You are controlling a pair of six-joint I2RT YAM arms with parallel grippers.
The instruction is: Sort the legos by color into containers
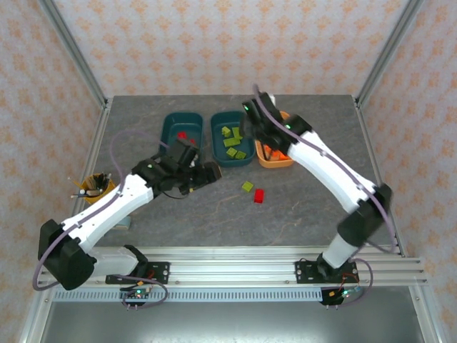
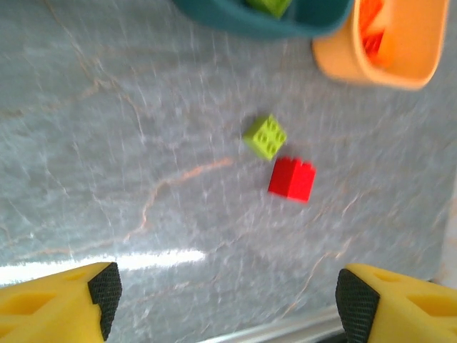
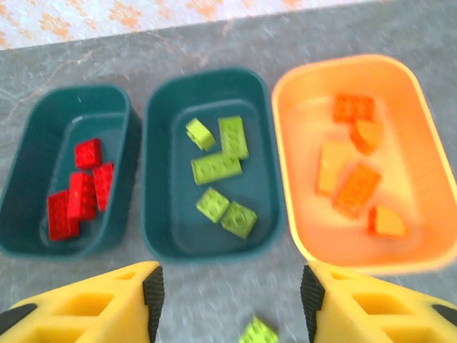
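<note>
A green brick [image 1: 247, 186] and a red brick [image 1: 259, 194] lie loose on the worktop [image 1: 300, 207], just beside each other and a little nearer than the row of tubs. Bare stone surrounds them on every side, with the widest free stretch toward the near rail and the right edge.

Behind them three tubs stand side by side, their walls close together. The left teal tub [image 3: 21, 179] holds red legos [image 3: 80, 193], the middle teal tub [image 3: 161, 143] green legos [image 3: 216, 168], and the orange tub [image 3: 285, 143] orange legos [image 3: 355, 187].

The left arm stretches low and diagonally from its base. The left pincer [image 2: 228, 296] faces the loose pair, jaws wide apart, nothing between them. The right arm arches high. The right pincer [image 3: 232, 300] looks down on the tubs, jaws parted and empty.
</note>
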